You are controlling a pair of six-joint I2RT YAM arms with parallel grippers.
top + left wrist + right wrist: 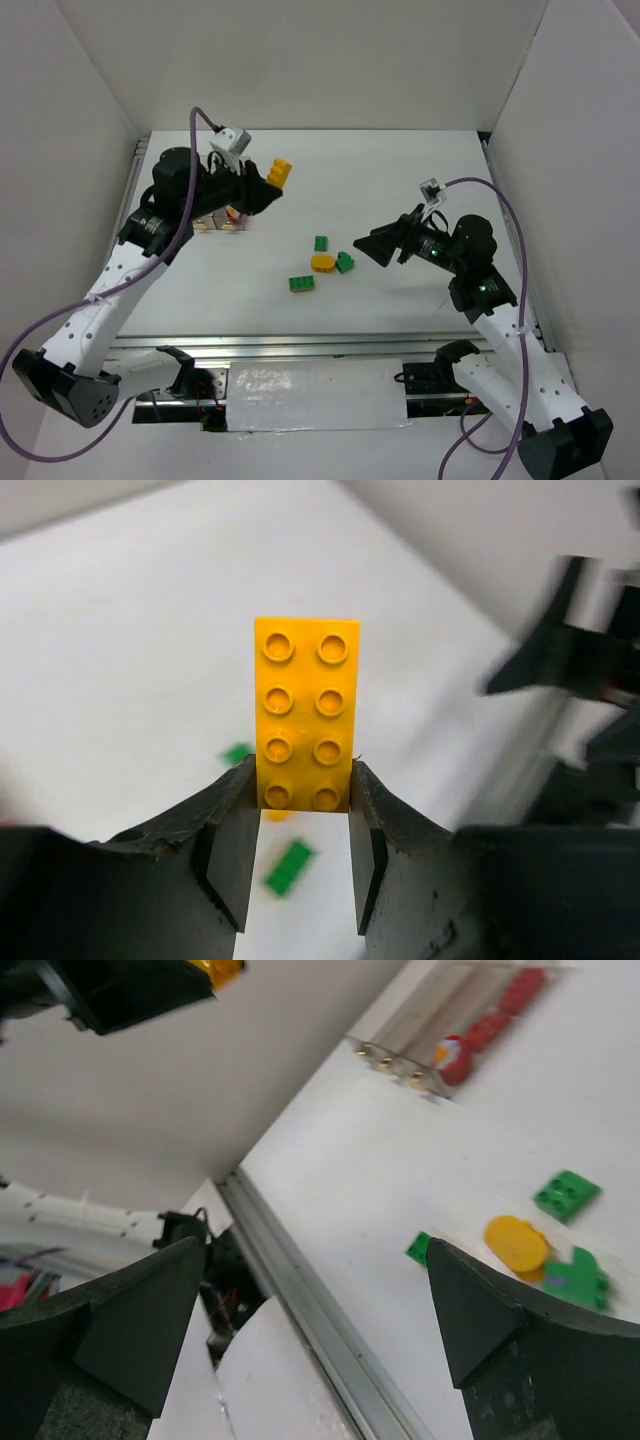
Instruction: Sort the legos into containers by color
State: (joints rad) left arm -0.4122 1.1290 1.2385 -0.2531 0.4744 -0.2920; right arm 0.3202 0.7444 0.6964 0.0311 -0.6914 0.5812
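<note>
Top external view: the left hand [272, 185] is raised above the far left of the white surface [400, 180]. It is clamped on a yellow studded rectangular plastic brick [280, 171] that sticks out past its fingertips. Under that arm stand the clear plastic containers [215, 224], partly hidden, with something red inside. Near the middle of the surface lie three small green plastic bricks [321, 243] and a rounded yellow plastic brick [323, 262]. One green brick touches the rounded one's right side. The right hand [365, 245] hovers just right of this cluster, jaws spread wide and holding nothing. Left wrist view: two dark fingers [232, 825] pinch the long yellow brick by its sides at the near end, its two rows of four studs facing the camera. Two green bricks show blurred on the surface below. Right wrist view: the fingers [480, 1320] stand far apart with the surface's edge and a metal rail showing between them. Beyond them lie the green bricks and the rounded yellow one. Farther off, red bricks [505, 1010] sit in the containers; which compartment I cannot tell.
</note>
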